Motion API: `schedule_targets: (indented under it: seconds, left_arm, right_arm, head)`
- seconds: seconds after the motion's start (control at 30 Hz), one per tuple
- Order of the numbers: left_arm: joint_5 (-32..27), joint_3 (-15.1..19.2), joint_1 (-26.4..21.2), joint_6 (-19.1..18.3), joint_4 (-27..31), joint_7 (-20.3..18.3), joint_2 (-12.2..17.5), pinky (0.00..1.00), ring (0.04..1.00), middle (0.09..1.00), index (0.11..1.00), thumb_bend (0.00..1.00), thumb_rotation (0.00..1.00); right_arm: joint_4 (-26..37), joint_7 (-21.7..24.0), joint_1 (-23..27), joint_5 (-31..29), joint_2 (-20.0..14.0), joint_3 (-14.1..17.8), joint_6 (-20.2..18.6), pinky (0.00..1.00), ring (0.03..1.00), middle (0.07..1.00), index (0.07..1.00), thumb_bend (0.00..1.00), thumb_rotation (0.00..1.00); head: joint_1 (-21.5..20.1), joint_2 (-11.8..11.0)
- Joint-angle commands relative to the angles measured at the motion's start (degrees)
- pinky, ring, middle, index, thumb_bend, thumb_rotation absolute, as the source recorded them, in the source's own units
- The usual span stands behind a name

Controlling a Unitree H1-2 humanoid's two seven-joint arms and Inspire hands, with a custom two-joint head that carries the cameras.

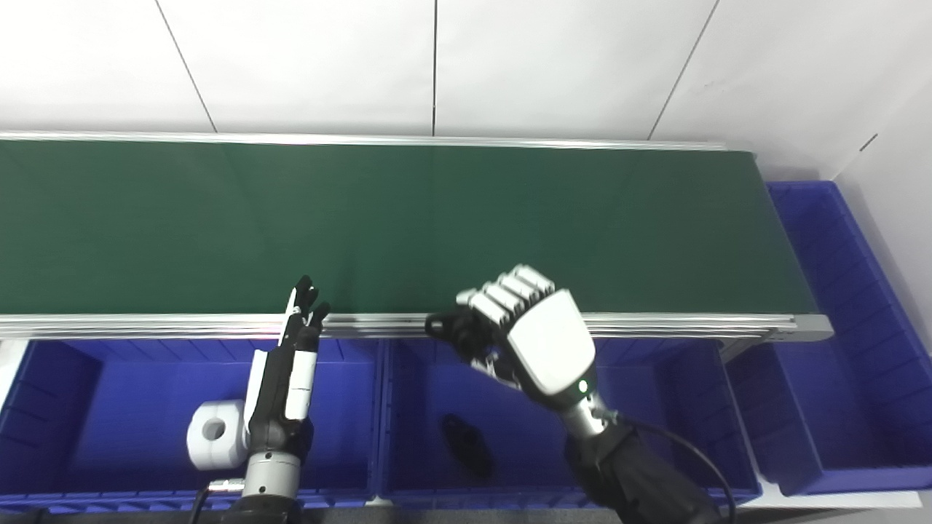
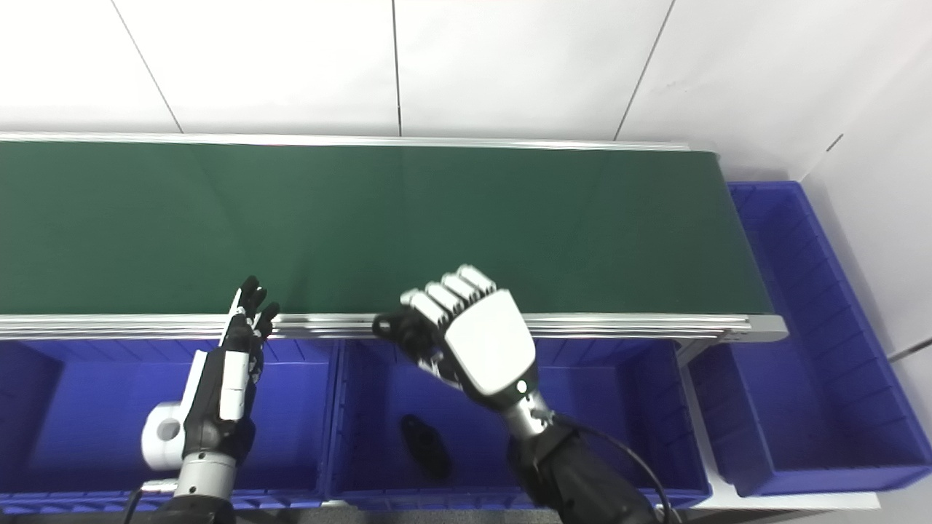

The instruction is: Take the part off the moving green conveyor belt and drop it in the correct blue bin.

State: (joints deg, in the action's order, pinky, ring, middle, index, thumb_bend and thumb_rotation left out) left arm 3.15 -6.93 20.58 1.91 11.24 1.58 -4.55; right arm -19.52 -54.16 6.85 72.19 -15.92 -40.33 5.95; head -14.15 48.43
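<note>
White wall panels back the scene, w/ the green conveyor belt running across in front of them. Fingers of my right hand are curled in tight around a small black part, which sticks out on the thumb side, above the middle blue bin near its belt-side rim. My left hand stands edge-on, fingers straight, close together & pointing up toward the belt rail, holding nothing, over the left blue bin. Outward: a white part w/ a round hole sits in that left bin just beside my left wrist. Another black part lies on the middle bin's floor (shape hard to make out). Far right, a third blue bin runs along past the belt's end.
</note>
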Motion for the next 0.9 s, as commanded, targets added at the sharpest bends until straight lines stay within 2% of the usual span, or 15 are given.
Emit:
schedule_targets:
  seconds: [0.0, 0.2, 0.4, 0.5, 0.63, 0.7, 0.73, 0.77, 0.87]
  left_arm:
    - [0.45, -0.16, -0.06, 0.85, 2.02, -0.10, 0.03, 1.00, 0.958, 1.000, 1.000, 0.69, 1.00]
    - [-0.03, -0.22, -0.08, 0.55, 1.91, 0.05, -0.53, 1.00, 0.961, 1.000, 1.000, 0.69, 1.00]
    - [0.51, -0.57, -0.55, 1.79, 0.88, 0.35, -1.10, 1.00, 0.963, 1.000, 1.000, 0.68, 1.00]
    - [0.42, -0.60, -0.56, 2.02, 0.73, 0.70, -1.64, 1.00, 0.962, 1.000, 1.000, 0.68, 1.00]
    - [0.48, -0.67, -0.38, 2.08, 0.69, 1.00, -2.14, 1.00, 0.959, 1.000, 1.000, 0.68, 1.00]
    - [0.39, -0.58, -0.24, 2.20, 0.75, 0.92, -2.27, 1.00, 0.961, 1.000, 1.000, 0.69, 1.00]
    - [0.41, -0.50, -0.18, 2.26, 0.73, 0.87, -2.28, 1.00, 0.959, 1.000, 1.000, 0.69, 1.00]
    - [0.42, -0.41, -0.14, 2.26, 0.75, 0.83, -2.29, 1.00, 0.956, 1.000, 1.000, 0.69, 1.00]
    - [-0.17, -0.16, 0.00, 1.72, 1.09, 0.57, -2.31, 1.00, 0.955, 1.000, 1.000, 0.68, 1.00]
  right_arm:
    - [0.86, -0.95, -0.04, 0.48, -0.54, -0.89, 1.74, 0.43, 0.406, 0.429, 0.537, 0.52, 0.00]
    - [-0.77, -0.01, -2.01, 0.63, -1.75, -3.01, 2.00, 0.45, 0.413, 0.422, 0.529, 0.52, 0.00]
    - [-6.16, 3.63, -2.41, -0.60, -3.36, -5.38, 4.16, 0.46, 0.423, 0.431, 0.532, 0.52, 0.00]
    - [-8.51, 4.72, -2.18, -0.46, -3.79, -6.28, 4.42, 0.50, 0.425, 0.442, 0.531, 0.52, 0.00]
    - [-11.80, 5.67, -1.96, -1.21, -3.34, -6.27, 4.07, 0.53, 0.432, 0.436, 0.525, 0.52, 0.00]
    - [-12.40, 7.80, -2.23, -2.20, -3.01, -5.72, 3.24, 0.56, 0.491, 0.453, 0.520, 0.52, 0.01]
    - [-12.36, 8.70, -2.51, -2.41, -2.81, -5.36, 2.27, 0.60, 0.581, 0.576, 0.613, 0.65, 0.22]
    - [-12.25, 9.48, -2.80, -2.53, -2.59, -5.02, 1.34, 0.69, 0.712, 0.724, 0.720, 0.77, 0.40]
    - [-12.51, 10.03, -3.59, -2.16, -1.86, -4.22, -1.01, 0.96, 0.932, 0.950, 0.903, 0.88, 0.63]
  head:
    - [0.17, -0.06]
    - [-0.12, -0.18]
    - [0.08, -0.72]
    - [0.30, -0.89]
    - [0.63, -1.13]
    - [0.66, -1.14]
    - [0.70, -1.20]
    - [0.73, -1.21]
    - [0.73, -1.17]
